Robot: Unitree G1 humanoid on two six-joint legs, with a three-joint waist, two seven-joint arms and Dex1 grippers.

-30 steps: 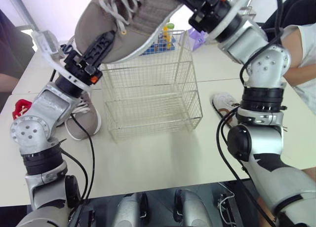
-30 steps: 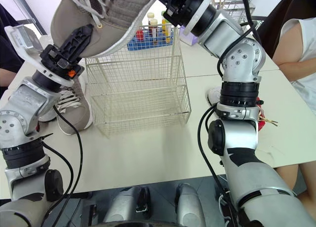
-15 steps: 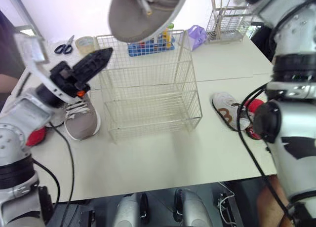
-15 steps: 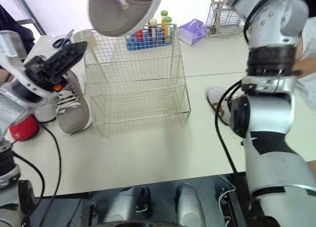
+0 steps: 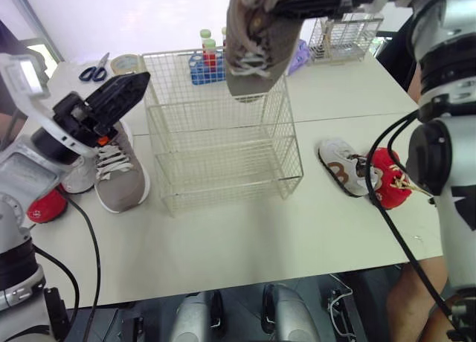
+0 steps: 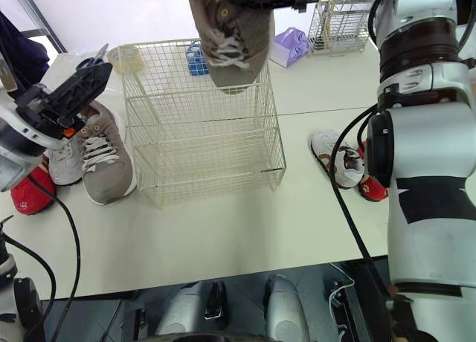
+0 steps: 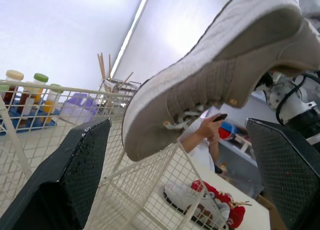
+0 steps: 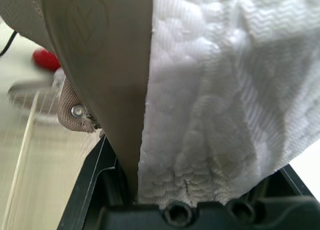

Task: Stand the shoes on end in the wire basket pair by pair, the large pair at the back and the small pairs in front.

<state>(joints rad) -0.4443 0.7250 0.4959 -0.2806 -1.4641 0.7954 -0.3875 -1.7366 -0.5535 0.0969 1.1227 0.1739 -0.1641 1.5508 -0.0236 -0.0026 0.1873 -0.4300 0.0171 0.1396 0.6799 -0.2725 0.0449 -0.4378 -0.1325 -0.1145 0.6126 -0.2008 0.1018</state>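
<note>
The right end effector, clamped on the grey shoe, hangs it toe-down over the wire basket below, for standing on end.

No readable text.
One round embossed mark on the heel of the grey shoe, seen in the right wrist view; its characters can't be made out.

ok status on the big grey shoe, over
Right gripper shut on large grey shoe, toe down above wire basket. Left gripper open, left of basket. Nothing seen blocking the drop; second grey shoe on table beside basket.
</note>
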